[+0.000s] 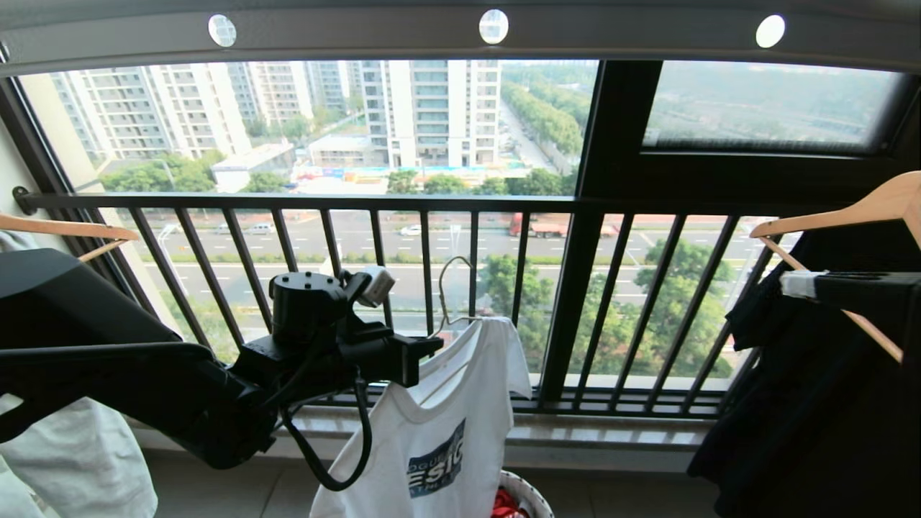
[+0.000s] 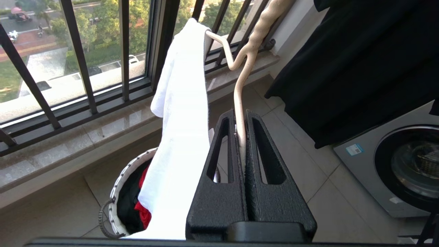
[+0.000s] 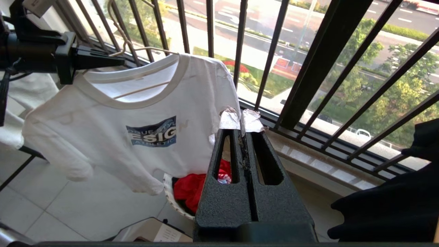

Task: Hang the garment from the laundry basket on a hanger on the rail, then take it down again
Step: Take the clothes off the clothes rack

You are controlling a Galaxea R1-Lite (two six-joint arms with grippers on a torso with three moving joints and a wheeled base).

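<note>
The left gripper (image 1: pixel 432 345) is clenched on the wire of the hanger (image 1: pixel 450 295), whose long neck and hook rise toward 12 o'clock; the rail (image 1: pixel 460 32) lies further up in that direction, well apart. The garment (image 1: pixel 439 432), white with a dark blue chest print, hangs toward 6 o'clock over the laundry basket (image 1: pixel 532 493). The right gripper (image 3: pixel 241 125) is closed on nothing, further right.

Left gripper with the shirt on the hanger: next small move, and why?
Probably raise it toward the rail. The left gripper is shut on the hanger, the T-shirt is already draped on it, and the hook hangs free, well below the rail.
</note>
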